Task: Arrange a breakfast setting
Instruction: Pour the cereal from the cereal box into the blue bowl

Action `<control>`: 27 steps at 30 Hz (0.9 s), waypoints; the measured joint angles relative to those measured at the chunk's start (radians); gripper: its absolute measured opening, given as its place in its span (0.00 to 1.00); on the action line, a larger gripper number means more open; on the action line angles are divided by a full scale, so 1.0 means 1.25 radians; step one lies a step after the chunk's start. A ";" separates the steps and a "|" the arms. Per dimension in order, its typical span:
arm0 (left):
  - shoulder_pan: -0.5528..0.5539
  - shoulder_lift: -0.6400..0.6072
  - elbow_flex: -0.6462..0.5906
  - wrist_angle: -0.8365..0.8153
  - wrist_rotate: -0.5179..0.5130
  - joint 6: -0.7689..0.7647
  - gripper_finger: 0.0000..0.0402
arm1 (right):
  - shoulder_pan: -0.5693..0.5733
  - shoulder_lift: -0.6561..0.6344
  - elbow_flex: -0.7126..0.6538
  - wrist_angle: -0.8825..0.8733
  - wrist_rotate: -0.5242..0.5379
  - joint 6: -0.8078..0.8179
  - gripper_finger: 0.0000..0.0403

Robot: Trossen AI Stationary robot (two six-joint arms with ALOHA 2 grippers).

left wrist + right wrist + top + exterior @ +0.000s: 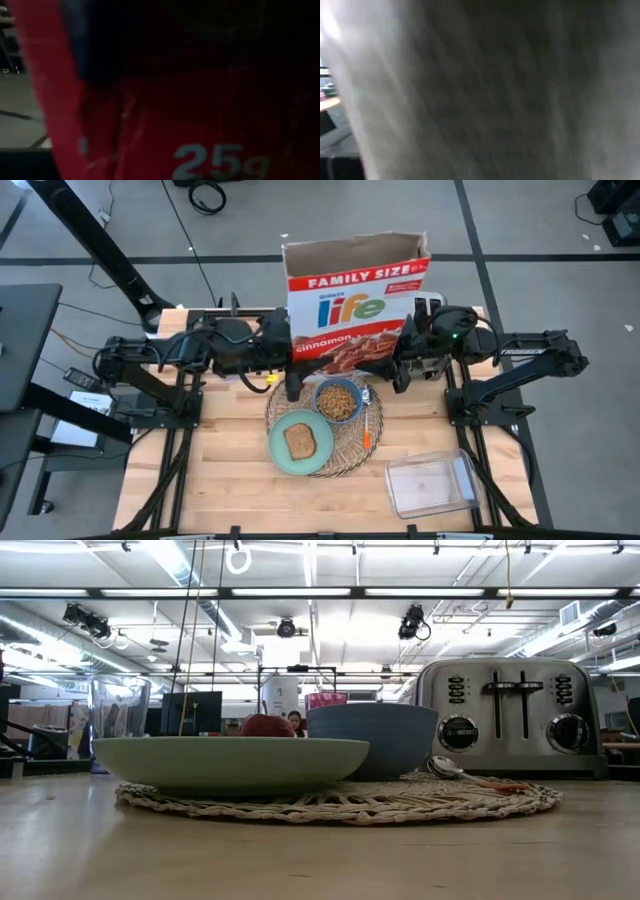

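Tall Life cereal box (355,305) upright between left claw (291,380) and right claw (403,370), above the back of the round wicker placemat (350,455). Both claws are a little over half open; impossible to tell which one bears the box.

Probably light, thin cardboard, easily crushed, open flaps on top; best pinched low on the narrow sides.

Blue bowl (318,395) filled with brown cereal. Teal plate (275,445) carrying the toast slice (299,441). Orange-handled spoon (368,425) beside the bowl. Clear tub (430,483) on the surface (230,480), seemingly empty.
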 joint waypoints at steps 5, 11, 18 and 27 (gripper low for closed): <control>-0.001 -0.012 -0.001 -0.048 0.014 0.006 0.54 | 0.017 -0.017 0.000 0.003 0.011 -0.050 0.76; -0.022 -0.069 -0.002 -0.209 0.038 0.027 0.54 | 0.030 -0.085 0.003 -0.002 0.031 -0.068 0.84; -0.090 -0.157 -0.021 -0.373 0.077 0.019 0.53 | 0.080 -0.145 0.002 -0.009 0.126 -0.068 0.85; -0.189 -0.428 -0.393 -0.230 0.156 -0.008 0.53 | 0.234 -0.075 0.001 0.082 0.473 -0.107 0.81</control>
